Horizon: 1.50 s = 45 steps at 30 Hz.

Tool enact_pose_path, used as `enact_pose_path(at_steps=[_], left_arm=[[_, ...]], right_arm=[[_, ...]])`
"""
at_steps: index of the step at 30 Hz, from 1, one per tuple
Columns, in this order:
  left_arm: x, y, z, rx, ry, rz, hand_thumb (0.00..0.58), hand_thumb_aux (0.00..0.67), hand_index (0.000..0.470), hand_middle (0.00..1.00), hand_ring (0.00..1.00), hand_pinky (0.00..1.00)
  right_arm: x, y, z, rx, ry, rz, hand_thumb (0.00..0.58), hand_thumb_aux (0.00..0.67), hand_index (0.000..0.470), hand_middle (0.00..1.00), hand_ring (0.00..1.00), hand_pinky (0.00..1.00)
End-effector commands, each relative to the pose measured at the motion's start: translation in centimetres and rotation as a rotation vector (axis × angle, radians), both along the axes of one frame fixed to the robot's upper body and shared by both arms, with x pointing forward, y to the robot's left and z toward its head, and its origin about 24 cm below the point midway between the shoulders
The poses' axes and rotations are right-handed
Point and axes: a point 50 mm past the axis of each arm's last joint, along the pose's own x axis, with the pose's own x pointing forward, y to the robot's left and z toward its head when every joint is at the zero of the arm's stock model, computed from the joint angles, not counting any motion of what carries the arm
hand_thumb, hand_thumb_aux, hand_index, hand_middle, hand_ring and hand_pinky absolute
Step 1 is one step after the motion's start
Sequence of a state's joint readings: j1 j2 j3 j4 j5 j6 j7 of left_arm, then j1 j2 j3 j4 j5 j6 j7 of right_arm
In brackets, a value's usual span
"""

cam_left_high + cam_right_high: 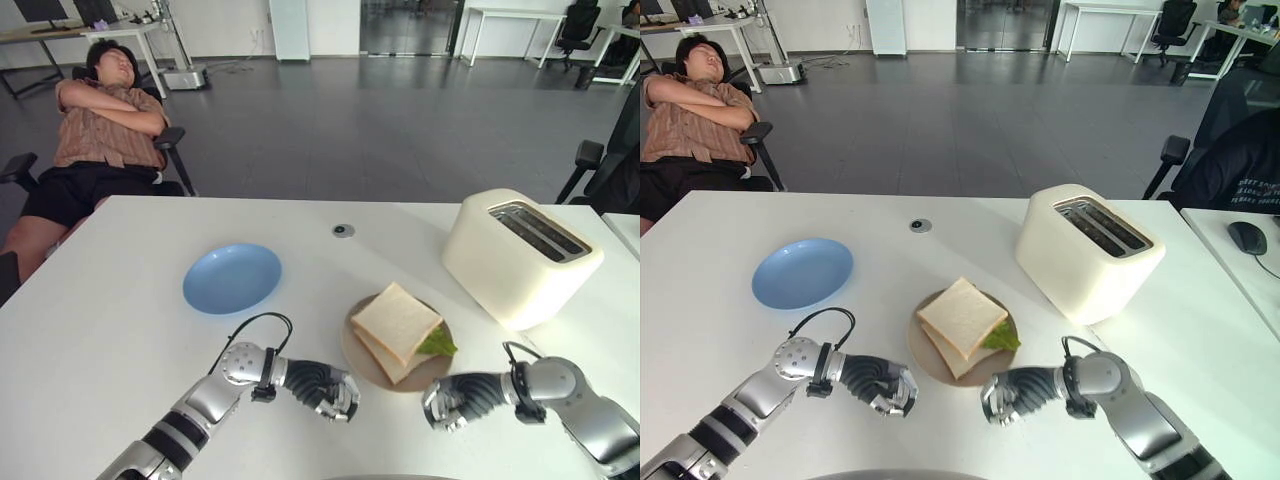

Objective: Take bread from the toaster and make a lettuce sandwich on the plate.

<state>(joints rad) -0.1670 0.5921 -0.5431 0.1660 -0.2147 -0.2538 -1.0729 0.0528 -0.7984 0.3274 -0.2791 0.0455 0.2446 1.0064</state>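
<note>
Nearest, the left hand (325, 390) and right hand (452, 400), fingers curled on nothing, sit just before the brown plate (432, 372), which holds a lettuce sandwich (395, 322).

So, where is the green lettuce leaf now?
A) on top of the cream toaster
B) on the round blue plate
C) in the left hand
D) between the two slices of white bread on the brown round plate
D: the green lettuce leaf sticks out at the side from between the two stacked slices of white bread, which lie on the brown round plate.
</note>
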Motion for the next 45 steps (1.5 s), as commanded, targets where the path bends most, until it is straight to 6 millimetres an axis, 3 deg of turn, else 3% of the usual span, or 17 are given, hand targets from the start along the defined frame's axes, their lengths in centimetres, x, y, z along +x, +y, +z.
enact_pose_path(at_steps=[1,6,9,11,17,20,21,22,23,24,25,26,31,34,38,41,45], left_arm=[[2.0,1.1,-2.2,0.059,0.017,0.139,0.580,0.670,0.470,1.00,1.00,1.00],[6.3,-0.5,-1.8,-0.045,-0.052,0.263,0.580,0.670,0.470,1.00,1.00,1.00],[9.6,-0.6,-0.9,-0.058,-0.096,0.402,0.580,0.670,0.470,1.00,1.00,1.00],[10.6,-0.6,-0.8,-0.042,-0.105,0.470,0.580,0.670,0.470,1.00,1.00,1.00],[10.0,-0.7,0.1,-0.153,-0.128,0.380,0.580,0.670,0.470,1.00,1.00,1.00],[9.4,-0.4,2.7,-0.368,-0.172,0.349,0.580,0.670,0.470,1.00,1.00,1.00],[9.1,0.0,4.4,-0.493,-0.211,0.381,0.580,0.670,0.470,1.00,1.00,1.00],[8.8,0.5,6.0,-0.596,-0.244,0.418,0.580,0.659,0.463,1.00,1.00,1.00],[8.4,1.0,7.4,-0.691,-0.274,0.478,0.452,0.355,0.249,0.69,0.69,0.69],[8.2,1.5,8.4,-0.749,-0.301,0.543,0.000,0.000,0.000,0.04,0.04,0.04],[8.1,2.0,9.1,-0.789,-0.322,0.624,0.000,0.000,0.000,0.00,0.00,0.00],[7.9,2.3,9.6,-0.815,-0.334,0.690,0.000,0.000,0.000,0.00,0.00,0.00],[6.3,1.9,11.6,-0.953,-0.384,0.899,0.000,0.000,0.000,0.00,0.00,0.00],[6.0,0.6,11.5,-0.950,-0.361,0.976,0.000,0.000,0.000,0.00,0.00,0.00],[5.7,0.4,11.2,-0.928,-0.380,1.063,0.000,0.000,0.000,0.00,0.00,0.00],[5.7,0.3,10.6,-1.013,-0.276,1.107,0.000,0.000,0.000,0.00,0.00,0.00],[5.4,0.4,10.6,-1.029,-0.275,1.094,0.000,0.000,0.000,0.00,0.00,0.00]], right_arm=[[2.9,0.1,-0.6,0.013,-0.063,-0.071,0.580,0.670,0.470,1.00,1.00,1.00],[8.8,0.1,-0.3,0.084,-0.254,-0.247,0.580,0.670,0.470,1.00,1.00,1.00],[11.6,0.8,-0.4,0.124,-0.321,-0.314,0.580,0.670,0.470,1.00,1.00,1.00],[13.1,1.4,-0.2,0.162,-0.364,-0.352,0.580,0.670,0.470,1.00,1.00,1.00],[12.9,0.7,1.2,0.305,-0.409,-0.366,0.580,0.670,0.470,1.00,1.00,1.00],[11.5,0.8,3.7,0.465,-0.457,-0.377,0.580,0.670,0.470,1.00,1.00,1.00],[11.0,0.9,5.3,0.558,-0.519,-0.414,0.580,0.670,0.470,1.00,1.00,1.00],[10.5,1.0,6.6,0.643,-0.572,-0.455,0.573,0.596,0.418,1.00,1.00,1.00],[10.0,0.9,8.0,0.725,-0.642,-0.510,0.474,0.384,0.269,1.00,1.00,1.00],[9.5,0.9,8.9,0.775,-0.690,-0.553,0.000,0.000,0.000,0.59,0.59,0.59],[8.9,1.1,9.4,0.808,-0.731,-0.577,0.000,0.000,0.000,0.11,0.11,0.11],[8.3,1.5,9.7,0.834,-0.763,-0.600,0.000,0.000,0.000,0.00,0.00,0.00],[6.8,4.5,9.8,0.986,-0.890,-0.793,0.000,0.000,0.000,0.00,0.00,0.00],[7.1,4.3,9.8,1.065,-0.947,-0.990,0.000,0.000,0.000,0.00,0.00,0.00],[6.9,4.7,9.4,1.032,-0.992,-0.985,0.000,0.000,0.000,0.00,0.00,0.00],[6.8,4.0,9.6,1.119,-0.942,-1.045,0.000,0.000,0.000,0.00,0.00,0.00],[6.6,3.3,10.0,1.143,-0.954,-1.055,0.000,0.000,0.000,0.00,0.00,0.00]])
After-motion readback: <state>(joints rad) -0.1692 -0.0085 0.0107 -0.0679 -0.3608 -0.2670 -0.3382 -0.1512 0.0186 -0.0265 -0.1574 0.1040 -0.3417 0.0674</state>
